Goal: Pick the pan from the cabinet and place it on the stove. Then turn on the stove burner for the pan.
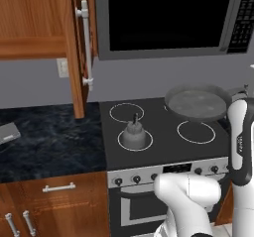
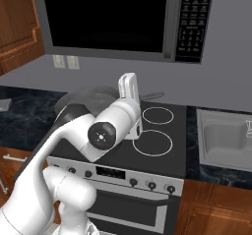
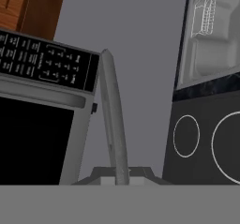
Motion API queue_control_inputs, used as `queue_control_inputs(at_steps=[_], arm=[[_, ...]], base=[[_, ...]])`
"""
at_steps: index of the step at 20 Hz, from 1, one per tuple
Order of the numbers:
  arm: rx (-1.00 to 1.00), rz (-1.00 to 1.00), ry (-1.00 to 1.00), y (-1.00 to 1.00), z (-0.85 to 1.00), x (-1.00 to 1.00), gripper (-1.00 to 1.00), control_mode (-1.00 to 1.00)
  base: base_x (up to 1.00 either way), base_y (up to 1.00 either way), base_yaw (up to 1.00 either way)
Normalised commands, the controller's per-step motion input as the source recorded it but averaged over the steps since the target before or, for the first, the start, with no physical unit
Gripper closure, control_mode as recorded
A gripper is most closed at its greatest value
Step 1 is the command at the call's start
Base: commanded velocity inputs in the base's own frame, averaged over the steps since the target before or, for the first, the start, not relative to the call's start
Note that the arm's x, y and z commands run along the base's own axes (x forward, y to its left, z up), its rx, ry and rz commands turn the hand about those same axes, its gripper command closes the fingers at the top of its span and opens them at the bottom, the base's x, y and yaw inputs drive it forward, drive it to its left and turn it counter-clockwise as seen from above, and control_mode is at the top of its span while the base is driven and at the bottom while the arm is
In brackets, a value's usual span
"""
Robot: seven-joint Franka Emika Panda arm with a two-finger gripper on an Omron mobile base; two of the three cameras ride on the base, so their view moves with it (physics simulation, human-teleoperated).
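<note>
Far left: cabinet (image 1: 34, 23), door (image 1: 79, 52) swung open over the dark counter (image 1: 49, 137). On the stove (image 1: 163, 142), a small kettle (image 1: 134, 132) on the front-left ring. Further right, pan (image 1: 197, 102) held above the back-right burner (image 1: 196, 131), arm alongside. Gripper (image 3: 121, 174) clamped tight on the pan handle (image 3: 112, 115). Microwave (image 1: 168, 18) overhead; sink (image 2: 226, 140) rightmost.
</note>
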Motion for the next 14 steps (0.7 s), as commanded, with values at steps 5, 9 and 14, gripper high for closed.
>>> queue_control_inputs(at_steps=[5, 9, 14], arm=[[0.00, 0.00, 0.00, 0.00, 0.00, 0.00, 1.00, 1.00], [0.00, 0.00, 0.00, 0.00, 0.00, 0.00, 1.00, 1.00], [0.00, 0.00, 0.00, 0.00, 0.00, 0.00, 1.00, 1.00]], base=[[0.23, 0.32, 0.00], [0.33, 0.36, 0.00], [0.28, 0.07, 0.00]])
